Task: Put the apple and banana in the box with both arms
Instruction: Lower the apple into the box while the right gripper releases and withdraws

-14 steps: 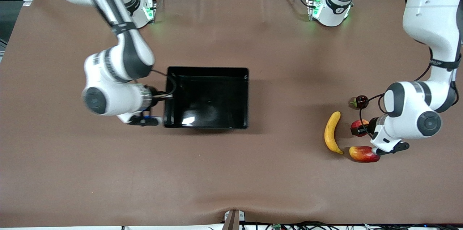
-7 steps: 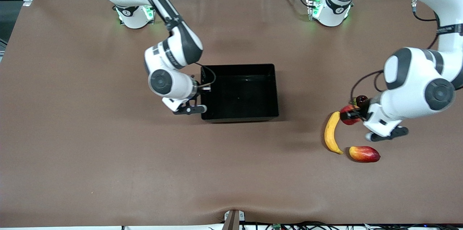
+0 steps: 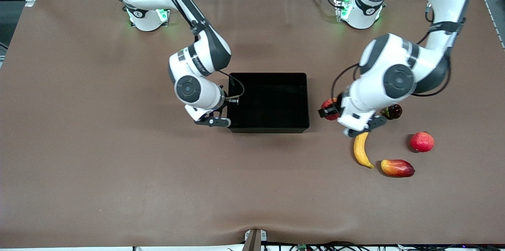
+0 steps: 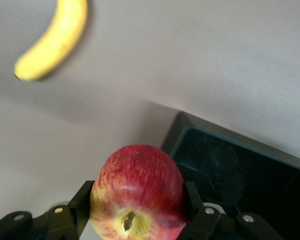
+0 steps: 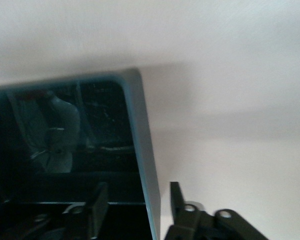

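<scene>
— Beside the box (image 3: 268,129), what's up?
— Left gripper (image 4: 135,212) pinches the apple (image 4: 137,192) in the air, just off the box's wall toward the left arm's end.
— And the banana (image 3: 361,150)?
— On the table, farther toward that end.
— Right gripper (image 5: 135,205)?
— Fingers spread, straddling the box's wall at the right arm's end.

Banana (image 3: 360,149) top hidden — under left arm's wrist (image 3: 361,118).
</scene>
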`<state>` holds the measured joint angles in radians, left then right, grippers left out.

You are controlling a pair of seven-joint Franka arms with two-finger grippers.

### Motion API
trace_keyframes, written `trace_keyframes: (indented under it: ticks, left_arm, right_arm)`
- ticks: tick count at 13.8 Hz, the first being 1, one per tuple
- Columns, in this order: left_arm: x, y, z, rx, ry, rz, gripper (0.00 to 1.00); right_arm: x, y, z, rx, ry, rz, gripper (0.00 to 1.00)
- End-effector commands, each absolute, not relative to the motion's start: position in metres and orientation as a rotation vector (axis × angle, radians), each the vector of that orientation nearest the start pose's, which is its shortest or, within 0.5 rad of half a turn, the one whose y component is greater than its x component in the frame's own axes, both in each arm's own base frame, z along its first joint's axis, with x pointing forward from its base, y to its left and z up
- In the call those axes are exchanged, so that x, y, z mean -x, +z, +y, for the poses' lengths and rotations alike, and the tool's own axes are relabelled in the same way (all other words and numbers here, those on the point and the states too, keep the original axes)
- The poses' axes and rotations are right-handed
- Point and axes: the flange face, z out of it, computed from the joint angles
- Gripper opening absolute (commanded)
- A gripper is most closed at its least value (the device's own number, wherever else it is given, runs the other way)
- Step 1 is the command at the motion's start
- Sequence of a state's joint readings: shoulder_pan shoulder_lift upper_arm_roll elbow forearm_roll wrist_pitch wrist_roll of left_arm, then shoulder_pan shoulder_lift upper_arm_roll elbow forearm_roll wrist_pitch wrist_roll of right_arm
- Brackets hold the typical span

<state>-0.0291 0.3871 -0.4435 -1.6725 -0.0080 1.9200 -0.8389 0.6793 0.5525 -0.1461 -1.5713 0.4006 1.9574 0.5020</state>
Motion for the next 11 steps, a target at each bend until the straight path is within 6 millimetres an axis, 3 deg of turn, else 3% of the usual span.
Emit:
trace_keyframes:
  ticks: [1, 4, 5, 7, 9, 11]
  left_arm:
    - [-0.573, 0.368, -0.306, 3.138, 0.297, -0.680, 0.00]
    - [-0.538, 0.341, -0.365, 3.111, 0.276, -0.719, 0.00]
    - [-0.526, 0.325, -0.375, 3.089, 0.284, -0.695, 0.00]
    - [-0.504, 0.292, -0.385, 3.081, 0.264, -0.615, 0.00]
    - [-0.490, 0.262, -0.381, 3.090, 0.262, -0.605, 0.00]
    - [-0.476, 0.237, -0.389, 3.096, 0.285, -0.578, 0.00]
  right_arm:
    - [-0.607, 0.402, 0.313, 2.915, 0.429, 0.299, 1.00]
    - [-0.640, 0.474, 0.230, 2.923, 0.434, 0.397, 1.00]
    - [-0.646, 0.491, 0.204, 2.938, 0.428, 0.394, 1.00]
    - [-0.647, 0.528, 0.155, 2.986, 0.422, 0.437, 1.00]
    - [-0.645, 0.555, 0.101, 3.020, 0.372, 0.511, 1.00]
    - [-0.628, 0.594, 0.061, 3.032, 0.332, 0.509, 1.00]
